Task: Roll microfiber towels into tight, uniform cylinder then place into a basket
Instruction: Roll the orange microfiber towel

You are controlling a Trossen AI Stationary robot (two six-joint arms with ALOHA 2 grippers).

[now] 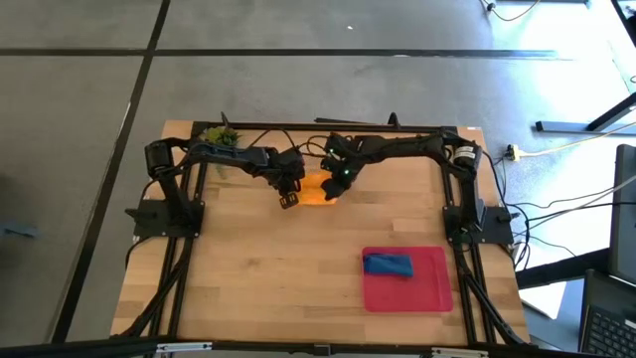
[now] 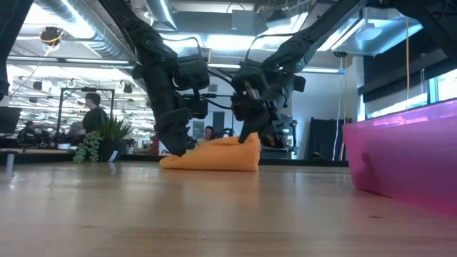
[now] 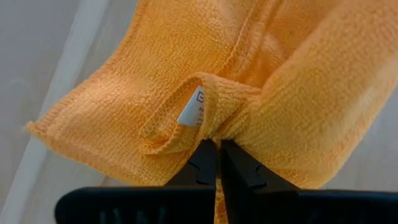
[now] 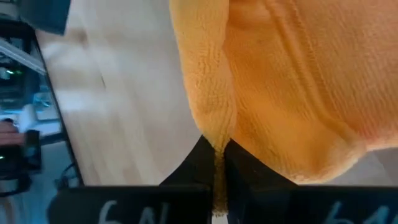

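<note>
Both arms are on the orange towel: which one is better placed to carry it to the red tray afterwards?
Right, probably. The red tray with the blue towel lies on the right arm's side. The right end effector already pinches the orange towel; so does the left end effector, farther away.

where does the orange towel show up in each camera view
High view: orange towel at the table's far middle, between the left gripper and right gripper.
Low view: a low mound on the wood at centre, under both grippers.
Left wrist view: fills the frame, an edge beside its white label pinched by the shut fingers.
Right wrist view: fills the right side, an edge pinched.
Shared landmark: the wooden table.
</note>
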